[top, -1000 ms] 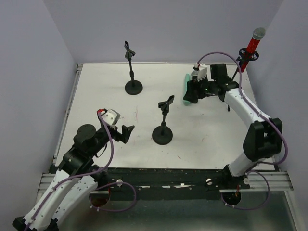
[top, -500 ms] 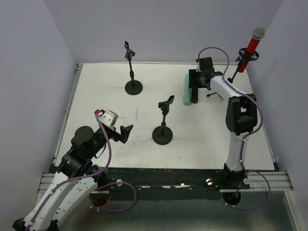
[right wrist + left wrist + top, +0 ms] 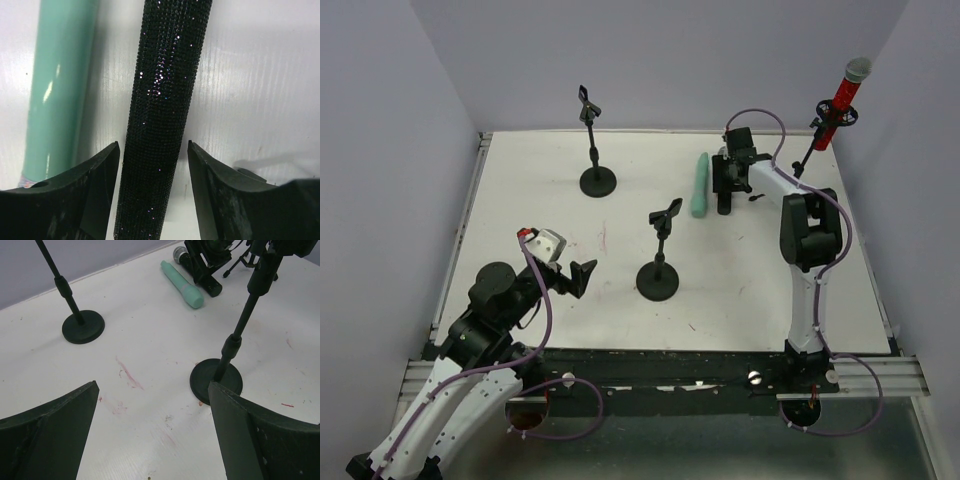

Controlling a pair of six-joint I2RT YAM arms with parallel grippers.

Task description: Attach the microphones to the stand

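Observation:
The black glitter microphone [image 3: 160, 75] lies on the white table, silver mesh head [image 3: 180, 253] toward the back. My right gripper [image 3: 153, 145] is open and straddles its handle, with a small gap on each side; in the top view it [image 3: 724, 192] is at the back right. The mint-green microphone [image 3: 699, 185] lies just left of it, flat on the table. The red microphone [image 3: 841, 95] sits clipped in a stand at the far right. My left gripper [image 3: 582, 277] is open and empty, raised well above the table at the front left, left of the middle stand [image 3: 660, 250].
An empty clip stand [image 3: 592, 145] stands at the back left on a round base [image 3: 83, 326]. The middle stand's round base [image 3: 216, 381] is just ahead of my left fingers [image 3: 250, 440]. Red smears mark the table [image 3: 127, 375]. Walls close in on the table's sides.
My right arm has swung and stretched out, and its gripper came down over the black microphone. The mint microphone shifted slightly left. The left arm barely moved.

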